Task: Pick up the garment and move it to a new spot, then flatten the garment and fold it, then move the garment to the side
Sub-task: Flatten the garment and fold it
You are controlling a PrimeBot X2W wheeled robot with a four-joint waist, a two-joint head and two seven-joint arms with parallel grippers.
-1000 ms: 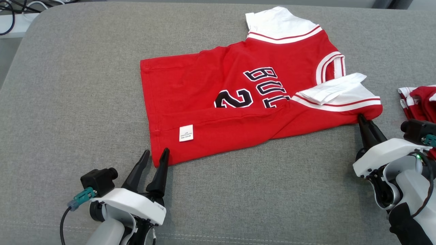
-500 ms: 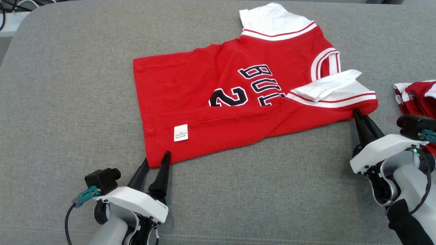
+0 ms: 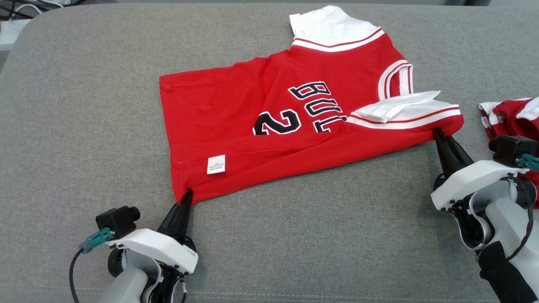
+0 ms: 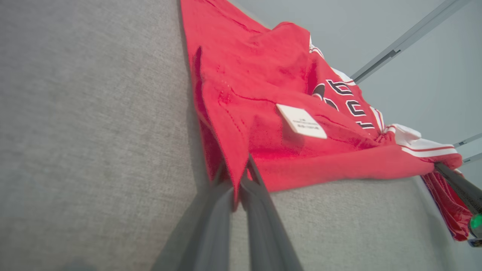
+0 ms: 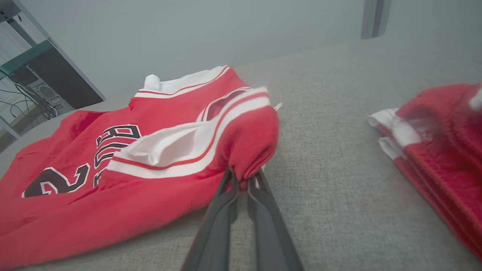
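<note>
The garment (image 3: 273,113) is a red jersey with white sleeves and dark lettering, lying on the grey cushion with its near long edge folded over. My left gripper (image 3: 186,195) is shut on the garment's near hem corner; in the left wrist view the red cloth (image 4: 241,150) is pinched between the two fingers (image 4: 211,226). My right gripper (image 3: 438,135) is shut on the garment's near shoulder corner, and the right wrist view shows red fabric (image 5: 252,146) bunched at the fingertips (image 5: 226,203). A white label (image 3: 216,164) sits near the hem.
A second red and white garment (image 3: 511,120) lies folded at the right edge, just beyond my right wrist. The grey cushion (image 3: 84,105) stretches wide to the left and front. Cables (image 3: 25,8) lie off the cushion's far left corner.
My left gripper has closed on the hem corner, where it stood open around it before. The right gripper keeps its hold. The camera view shifted slightly.
</note>
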